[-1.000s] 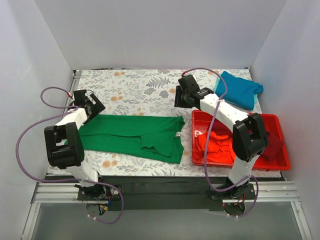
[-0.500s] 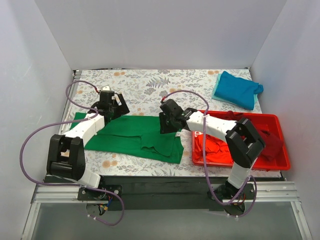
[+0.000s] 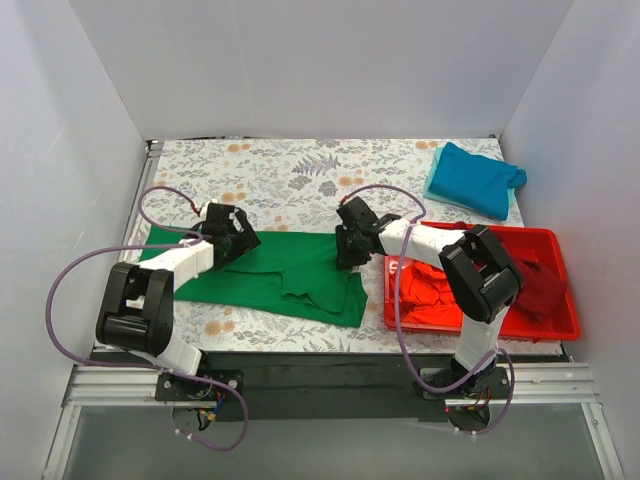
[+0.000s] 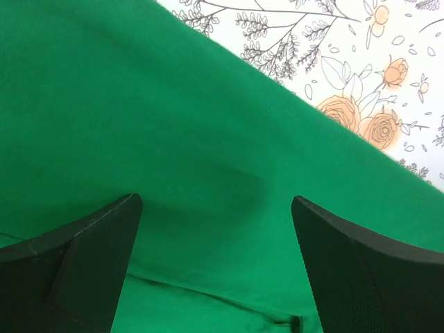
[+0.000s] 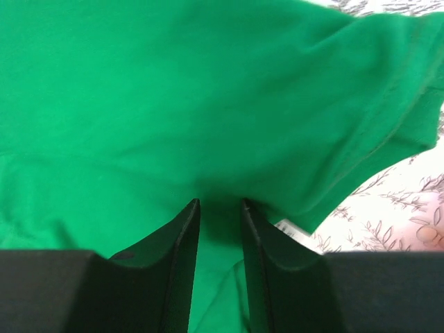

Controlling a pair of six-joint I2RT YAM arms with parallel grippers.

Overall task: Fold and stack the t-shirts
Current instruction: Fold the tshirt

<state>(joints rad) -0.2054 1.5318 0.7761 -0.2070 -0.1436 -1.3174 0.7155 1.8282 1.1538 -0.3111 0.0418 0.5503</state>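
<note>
The bright green t-shirt (image 3: pixel 290 265) lies folded lengthwise into a long strip on the floral table, left of the tray. My left gripper (image 3: pixel 243 240) hovers over its upper left part with jaws wide open; the left wrist view (image 4: pixel 215 201) shows only green cloth (image 4: pixel 173 104) between them. My right gripper (image 3: pixel 348 258) is at the shirt's right edge, its jaws nearly together, pinching green cloth (image 5: pixel 173 83) in the right wrist view (image 5: pixel 219 202). The teal blue t-shirt (image 3: pixel 475 180) lies folded at the back right. The orange-red t-shirt (image 3: pixel 430 295) and the dark maroon t-shirt (image 3: pixel 540 285) lie crumpled in the tray.
The rigid red plastic tray (image 3: pixel 480 328) stands at the front right, close to the green shirt's right edge. White walls enclose the table on three sides. Bare floral tabletop (image 3: pixel 290 180) shows behind the green shirt. Purple cables loop from both arms.
Both arms have swung in onto the green shirt: the left from its left end toward the middle, the right from the back of the table down to its right edge, where its jaws have closed on cloth.
</note>
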